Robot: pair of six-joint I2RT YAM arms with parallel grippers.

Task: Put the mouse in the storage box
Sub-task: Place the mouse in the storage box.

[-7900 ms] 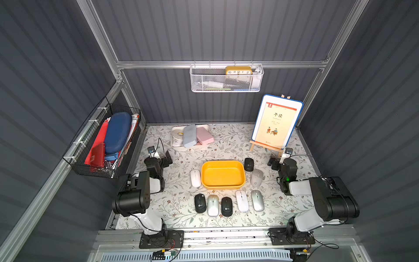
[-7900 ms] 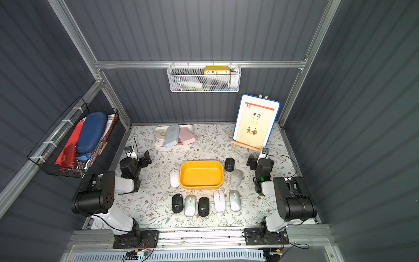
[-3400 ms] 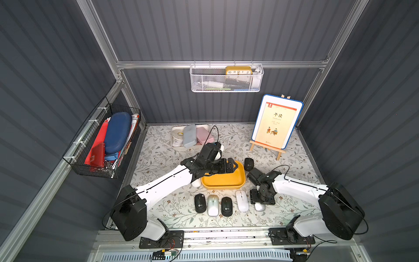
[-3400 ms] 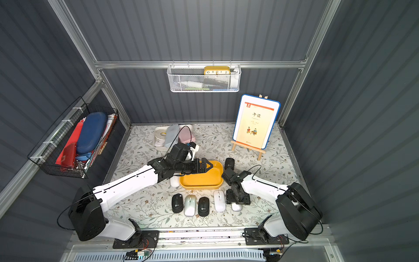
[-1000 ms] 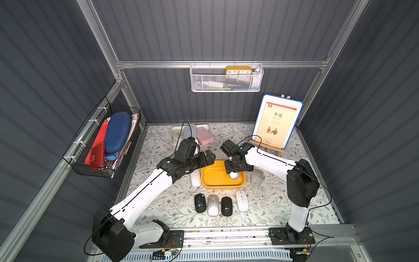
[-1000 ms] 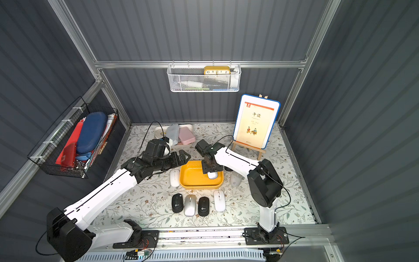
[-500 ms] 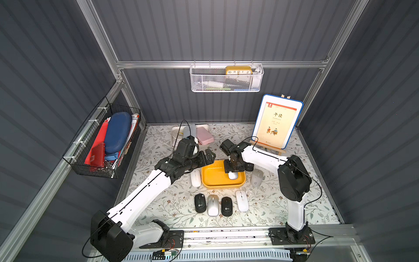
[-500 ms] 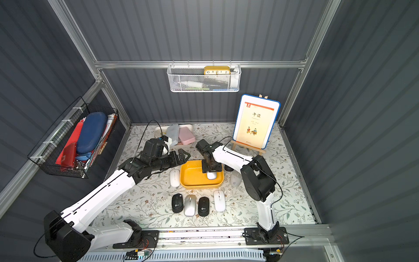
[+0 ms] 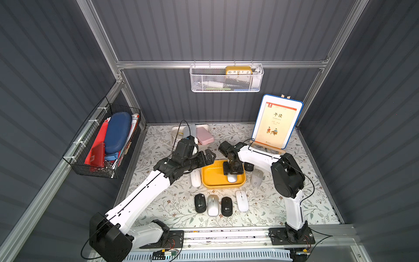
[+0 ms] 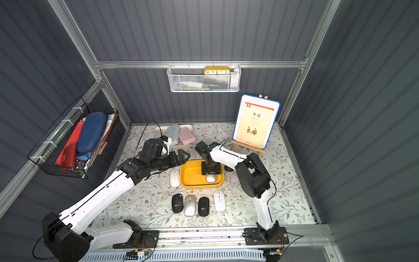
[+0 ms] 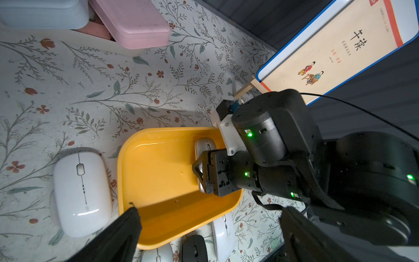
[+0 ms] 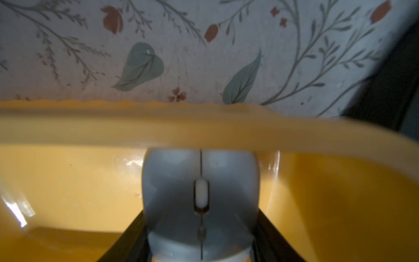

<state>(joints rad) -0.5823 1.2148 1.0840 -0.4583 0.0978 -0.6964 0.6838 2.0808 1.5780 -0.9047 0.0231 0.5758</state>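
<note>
- Well, on the left my left gripper (image 9: 207,156) hangs by the far left corner of the storage box (image 9: 214,175), jaws wide apart and holding nothing.
- Next is a white mouse (image 9: 195,178), just beside the left wall of the box. If the box slides that way, it will bump this one.
- Inside the yellow box, on its right side, is the silver mouse (image 12: 200,181). My right gripper (image 9: 232,174) is squeezed tight on its two sides. It is low in the box, but I cannot tell if it sits on the bottom.
- Its nose is very close to the far wall. If I push more that way, I think it could ride up the rim and tip out.
- If I let go too high, it could drop and bounce. If I lift before the jaws open enough, it could come out with me.
- On the right, a grey mouse (image 9: 257,178) and a small black mouse (image 9: 248,166) sit close to the box. My right arm reaches over them, so a low swing back could knock them.
</note>
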